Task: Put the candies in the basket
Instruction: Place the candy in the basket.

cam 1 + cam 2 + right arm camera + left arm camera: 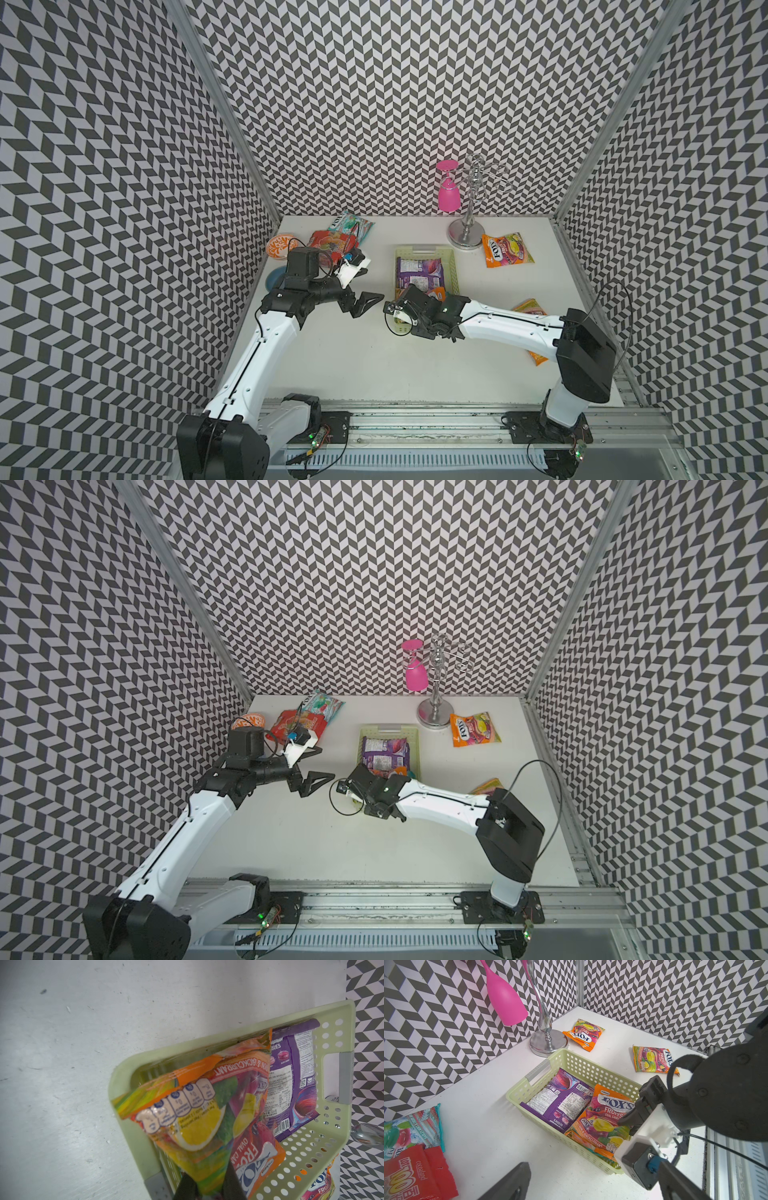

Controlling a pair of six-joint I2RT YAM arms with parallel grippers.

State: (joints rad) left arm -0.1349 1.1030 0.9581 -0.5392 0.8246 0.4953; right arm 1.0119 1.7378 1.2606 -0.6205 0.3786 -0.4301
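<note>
Resting on the bench, the basket held a purple bag; an orange bag, lengthwise w/ the basket, sagged over its near rim, pinched by the right fingers. Left fingers gaped empty alongside; other bags lay loose.

In the basket lie candies (stand just behind it).
</note>
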